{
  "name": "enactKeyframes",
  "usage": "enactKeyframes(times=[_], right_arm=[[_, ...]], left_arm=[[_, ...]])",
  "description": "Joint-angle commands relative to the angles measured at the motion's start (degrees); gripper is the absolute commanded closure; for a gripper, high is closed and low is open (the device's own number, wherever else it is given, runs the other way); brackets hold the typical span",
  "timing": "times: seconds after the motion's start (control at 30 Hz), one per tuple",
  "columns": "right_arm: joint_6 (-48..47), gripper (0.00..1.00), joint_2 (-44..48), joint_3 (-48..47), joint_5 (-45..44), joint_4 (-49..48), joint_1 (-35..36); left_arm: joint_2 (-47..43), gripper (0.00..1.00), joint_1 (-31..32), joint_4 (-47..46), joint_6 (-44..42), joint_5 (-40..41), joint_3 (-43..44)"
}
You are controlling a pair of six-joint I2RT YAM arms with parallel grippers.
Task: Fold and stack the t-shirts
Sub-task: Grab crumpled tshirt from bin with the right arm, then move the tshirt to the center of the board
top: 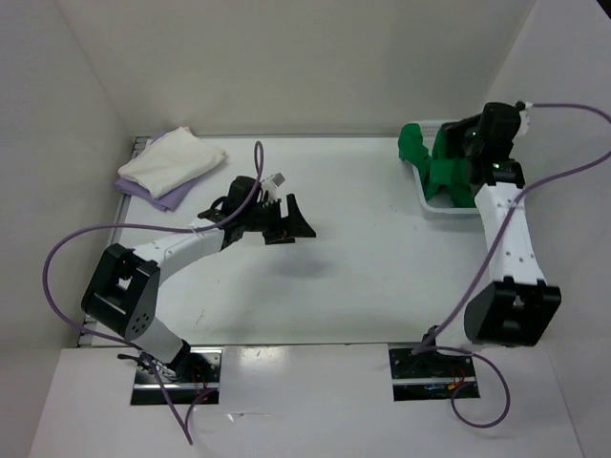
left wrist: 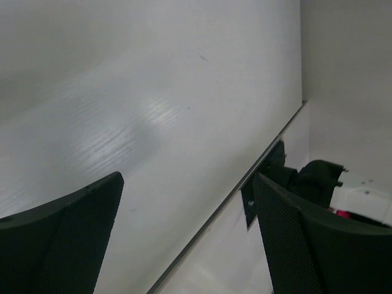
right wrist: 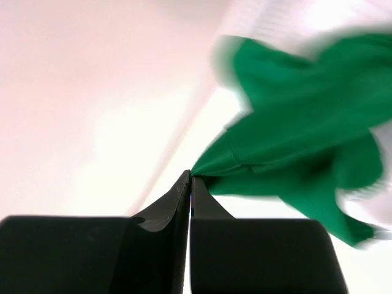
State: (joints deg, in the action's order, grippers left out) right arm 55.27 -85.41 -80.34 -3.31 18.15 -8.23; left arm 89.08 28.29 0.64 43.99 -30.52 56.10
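At the basket (top: 449, 212), the right gripper (right wrist: 190, 179) is clamped shut on an edge of the green t-shirt (top: 449, 172). The left gripper (top: 286, 221) hangs wide open, empty, well left of the basket. Step in hand: pickup. The next move calls for lifting the shirt clear onto the worktop (top: 363, 277).

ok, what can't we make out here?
- Top view: basket mostly covered by green t-shirt and the right arm; anything else inside is hidden.
- Top view: lavender t-shirt lies under white t-shirt; only its edge shows.
- Right wrist view: green cloth blurred, cut off at the right edge.
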Motion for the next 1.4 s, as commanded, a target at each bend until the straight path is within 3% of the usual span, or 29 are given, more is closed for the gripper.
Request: enactKeyframes(times=[0.0,0.13,0.27,0.47,0.6,0.67,0.83,0.93,1.07,1.23,1.37], right_arm=[[-5.4,1.0,8.1,-8.7,11.3,-2.5,3.2],[-4.6,1.0,10.4,-19.2,28.6,-1.8,10.8],[0.2,1.0,7.2,-30.8,41.3,-4.3,19.8],[-1.2,1.0,6.1,-40.7,44.5,-4.8,24.0],[-1.2,1.0,8.0,-27.9,46.6,-8.1,21.9],[-2.8,1.0,8.8,-16.3,47.2,-9.5,20.4],[-7.8,1.0,10.9,11.6,43.7,-11.0,11.5],[-11.7,1.0,10.9,19.9,36.5,-7.1,9.4],[-14.9,0.97,13.2,23.3,29.9,-0.6,5.1],[-16.7,0.62,16.1,23.3,23.1,2.9,5.1],[-19.6,0.53,15.4,23.8,22.6,6.2,7.7]], left_arm=[[1.3,0.07,-3.2,-3.1,5.0,0.0,2.3],[2.3,0.07,-6.6,-3.9,7.8,1.4,1.7],[2.3,0.07,-10.2,-3.9,10.0,3.5,0.5],[1.2,0.07,-19.5,-3.3,11.0,4.2,-2.2],[-2.8,0.07,-27.9,-2.2,11.8,3.6,-4.0],[-4.2,0.07,-31.5,-0.9,10.2,3.1,-4.5],[-9.0,0.07,-33.0,1.8,6.4,4.4,-6.5],[-10.9,0.07,-32.4,4.9,3.2,6.8,-8.5],[-13.8,0.07,-31.8,8.6,-1.9,10.2,-9.5],[-14.6,0.07,-29.6,12.0,-3.2,13.2,-10.3],[-15.7,0.07,-29.1,9.7,0.1,13.6,-15.4]])
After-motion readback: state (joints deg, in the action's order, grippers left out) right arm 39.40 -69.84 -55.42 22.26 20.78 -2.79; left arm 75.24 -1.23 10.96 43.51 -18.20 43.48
